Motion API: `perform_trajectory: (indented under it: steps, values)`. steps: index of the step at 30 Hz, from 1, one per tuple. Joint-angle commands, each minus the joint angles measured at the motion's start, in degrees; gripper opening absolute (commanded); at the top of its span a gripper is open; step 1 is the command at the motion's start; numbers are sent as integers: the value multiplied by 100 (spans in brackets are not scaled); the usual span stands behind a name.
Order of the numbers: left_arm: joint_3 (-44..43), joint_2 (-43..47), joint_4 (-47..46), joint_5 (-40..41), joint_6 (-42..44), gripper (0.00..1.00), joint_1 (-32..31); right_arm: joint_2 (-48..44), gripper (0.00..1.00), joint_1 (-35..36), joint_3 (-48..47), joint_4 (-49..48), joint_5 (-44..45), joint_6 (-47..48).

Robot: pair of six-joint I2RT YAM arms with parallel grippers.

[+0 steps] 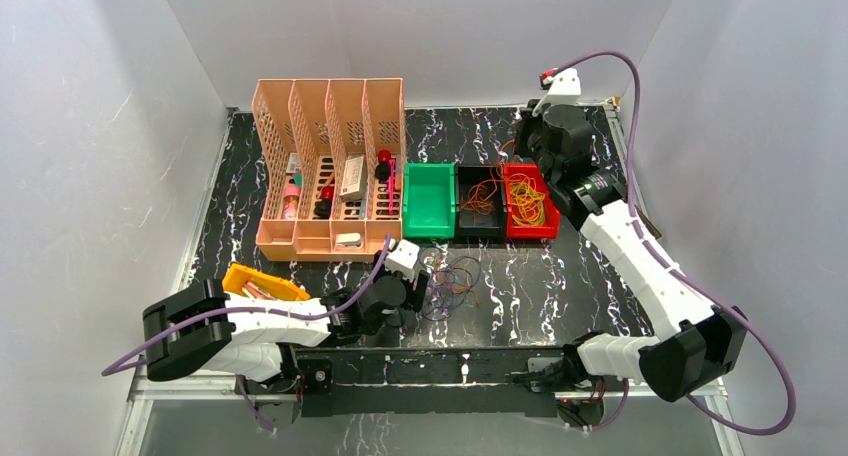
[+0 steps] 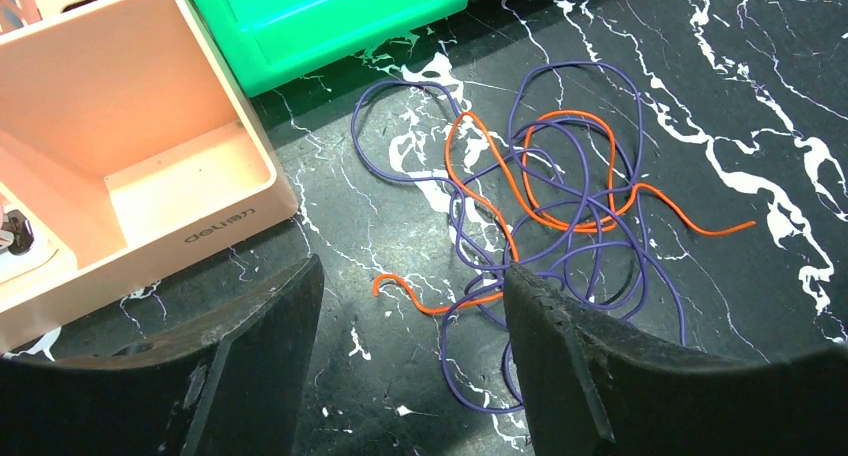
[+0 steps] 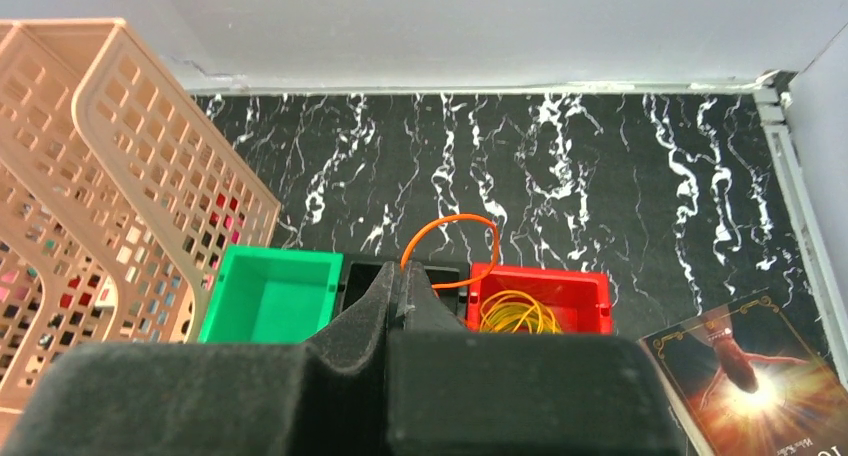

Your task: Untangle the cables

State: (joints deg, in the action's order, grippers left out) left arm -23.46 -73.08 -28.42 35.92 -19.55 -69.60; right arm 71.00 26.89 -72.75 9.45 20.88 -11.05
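A tangle of thin cables (image 2: 545,206), purple and orange loops, lies on the black marble table in front of the green bin; it also shows in the top view (image 1: 455,281). My left gripper (image 2: 410,296) is open and empty, low over the table at the tangle's near left edge, and its right finger (image 2: 580,366) covers some purple loops. My right gripper (image 3: 400,276) is shut on an orange cable (image 3: 455,221) that loops up above the black bin (image 3: 440,273). In the top view the right gripper (image 1: 525,161) hangs over the bins.
A green bin (image 1: 428,201), a black bin (image 1: 480,206) with orange cables and a red bin (image 1: 530,208) with yellow cables stand in a row. A peach file organiser (image 1: 330,166) stands to their left. A yellow tray (image 1: 262,281) lies by the left arm. A book lies at the right.
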Motion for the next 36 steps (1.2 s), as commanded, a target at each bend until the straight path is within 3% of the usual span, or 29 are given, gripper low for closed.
perform_trajectory:
  steps: [1, 18, 29, 36]
  values:
    - [-215, 135, 38, 170, -40, 65, -24, 78, 0, -23, 54, -160, -283, -116]
    - [-188, 221, 126, 273, -31, 66, -27, 630, 0, -47, 318, -222, -753, -258]
    - [-247, 180, 134, 241, -31, 66, -31, 931, 0, -103, 476, -699, -2437, -737]
    - [-268, 188, 178, 231, -22, 66, -20, 985, 0, -194, 654, -954, -2916, -1058]
